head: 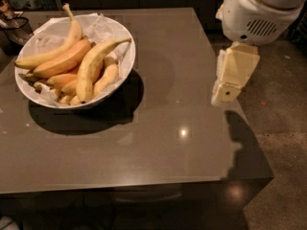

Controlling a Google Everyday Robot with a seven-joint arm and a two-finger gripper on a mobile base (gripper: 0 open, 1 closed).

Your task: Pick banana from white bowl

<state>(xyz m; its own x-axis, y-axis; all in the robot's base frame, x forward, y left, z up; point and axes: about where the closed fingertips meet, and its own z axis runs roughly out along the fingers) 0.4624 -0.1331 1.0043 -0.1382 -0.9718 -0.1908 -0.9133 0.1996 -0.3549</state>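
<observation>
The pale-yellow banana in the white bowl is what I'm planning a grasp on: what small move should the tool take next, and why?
Probably carry the cream-coloured tool across the grey-brown table toward the white bowl. It hangs at the table's right edge in the camera view, apart from the bowl, where the thick pale-yellow banana lies on top of the pile.

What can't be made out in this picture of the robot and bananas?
- Camera view: the white robot arm above the cream two-finger gripper, over the grey table's right edge, is cut by the top edge.
- Smaller bananas low in the round white bowl: partly under the big pale-yellow banana, number unclear.
- Dark object, top left: cut by left edge.
</observation>
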